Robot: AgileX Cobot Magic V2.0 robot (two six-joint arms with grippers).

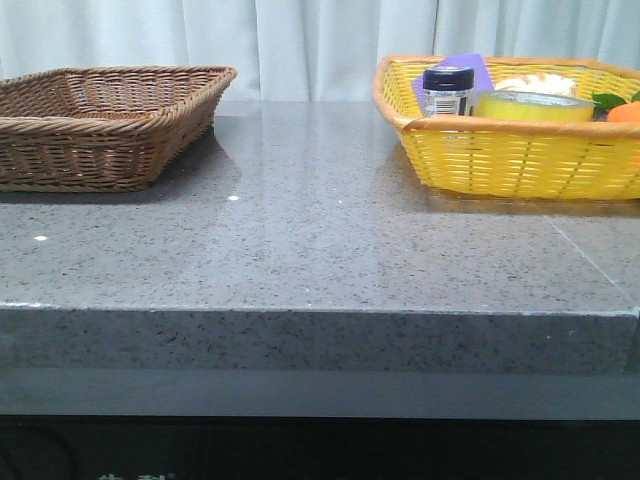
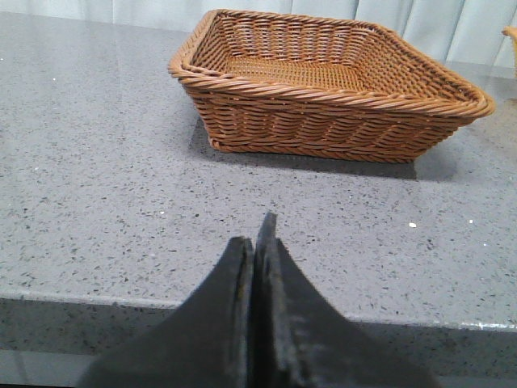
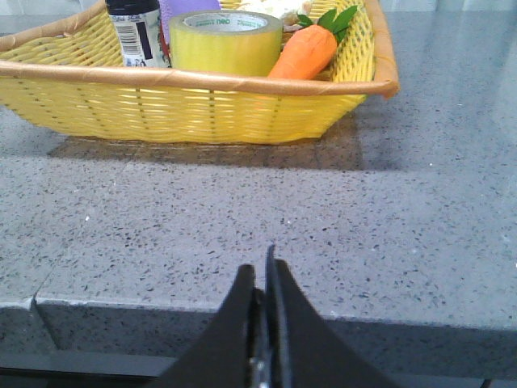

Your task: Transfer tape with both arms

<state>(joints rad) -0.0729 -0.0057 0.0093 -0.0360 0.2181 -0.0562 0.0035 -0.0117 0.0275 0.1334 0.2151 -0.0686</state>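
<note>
Closed right fingers (image 3: pixel 262 267), tape (image 3: pixel 225 40) well beyond

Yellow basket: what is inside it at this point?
Inside the yellow basket: the tape, a black-capped jar, a toy carrot, something purple and a pale item behind. The wall hides the basket floor and their lower parts.

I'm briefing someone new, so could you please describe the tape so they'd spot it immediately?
Find the yellow basket on the table's right side. Inside, the tape lies flat between a black-capped jar and a toy carrot: a wide translucent yellow roll with green lettering on its core.
</note>
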